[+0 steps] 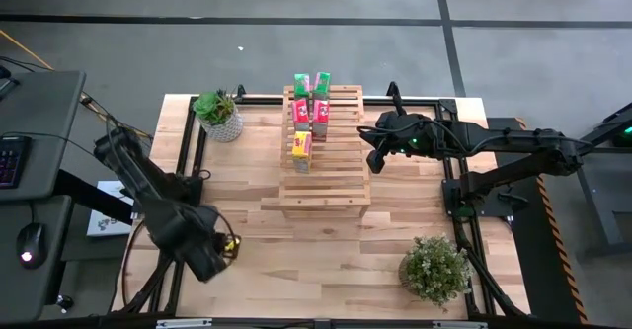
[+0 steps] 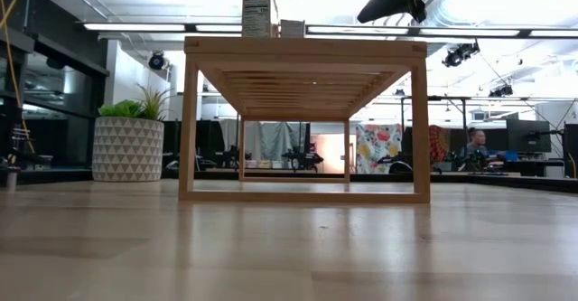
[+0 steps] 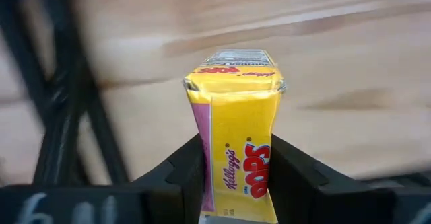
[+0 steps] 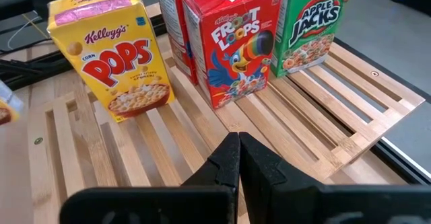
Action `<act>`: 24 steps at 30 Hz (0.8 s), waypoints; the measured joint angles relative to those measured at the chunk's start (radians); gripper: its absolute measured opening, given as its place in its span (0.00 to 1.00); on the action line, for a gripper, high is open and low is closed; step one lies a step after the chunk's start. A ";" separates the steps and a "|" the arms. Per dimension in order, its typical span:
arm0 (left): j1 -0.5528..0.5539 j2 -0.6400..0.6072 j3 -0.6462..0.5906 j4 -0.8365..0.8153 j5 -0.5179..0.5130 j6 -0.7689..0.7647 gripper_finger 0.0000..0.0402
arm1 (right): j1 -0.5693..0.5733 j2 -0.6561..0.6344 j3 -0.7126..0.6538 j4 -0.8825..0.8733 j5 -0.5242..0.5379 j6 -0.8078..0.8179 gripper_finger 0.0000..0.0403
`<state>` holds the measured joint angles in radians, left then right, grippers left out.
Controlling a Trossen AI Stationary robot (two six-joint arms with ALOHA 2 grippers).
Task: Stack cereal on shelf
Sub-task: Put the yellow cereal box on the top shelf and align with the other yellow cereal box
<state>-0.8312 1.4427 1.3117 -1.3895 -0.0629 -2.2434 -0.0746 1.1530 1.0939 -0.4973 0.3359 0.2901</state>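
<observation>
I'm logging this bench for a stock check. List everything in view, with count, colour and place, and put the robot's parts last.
Cereal boxes on the rack: five; two green, two red, one yellow; standing in two rows across the slats.
Yellow cereal box: one, between the left jaws, near the table's front left corner.
Rack: one, light wood, slatted, table centre.
Potted plants: two; one in a white patterned pot at the back left, one bushy at the front right.
Table: one, light wood.
Left gripper: jaws around the yellow box.
Right gripper: jaws shut, empty, over the rack's right side.
</observation>
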 joint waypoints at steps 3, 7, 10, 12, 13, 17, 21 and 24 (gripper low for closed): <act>0.029 -0.080 0.062 0.000 -0.122 0.123 0.31 | 0.000 0.000 0.000 0.000 0.000 0.000 0.00; 0.101 -0.170 0.164 0.001 -0.262 0.290 0.31 | 0.000 0.000 0.000 0.000 -0.001 0.000 0.00; 0.194 -0.187 0.268 0.007 -0.321 0.483 0.31 | 0.000 0.000 0.000 0.000 -0.002 0.001 0.00; 0.276 -0.177 0.343 0.022 -0.323 0.643 0.31 | 0.000 0.000 0.000 0.000 -0.003 0.000 0.00; 0.321 -0.167 0.381 0.045 -0.319 0.726 0.31 | 0.000 0.000 0.000 0.000 -0.003 0.000 0.00; 0.514 -0.087 0.520 0.130 -0.248 1.047 0.31 | 0.000 0.000 0.000 0.007 -0.003 0.000 0.00; 0.674 0.033 0.678 0.164 -0.178 1.290 0.31 | 0.000 0.000 0.000 0.032 -0.003 0.000 0.00; 0.755 0.131 0.792 0.178 -0.151 1.413 0.31 | 0.000 0.000 0.000 0.057 -0.003 0.000 0.00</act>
<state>-0.0766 1.5741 2.1041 -1.2118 -0.2139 -0.8306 -0.0746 1.1530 1.0939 -0.4405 0.3332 0.2905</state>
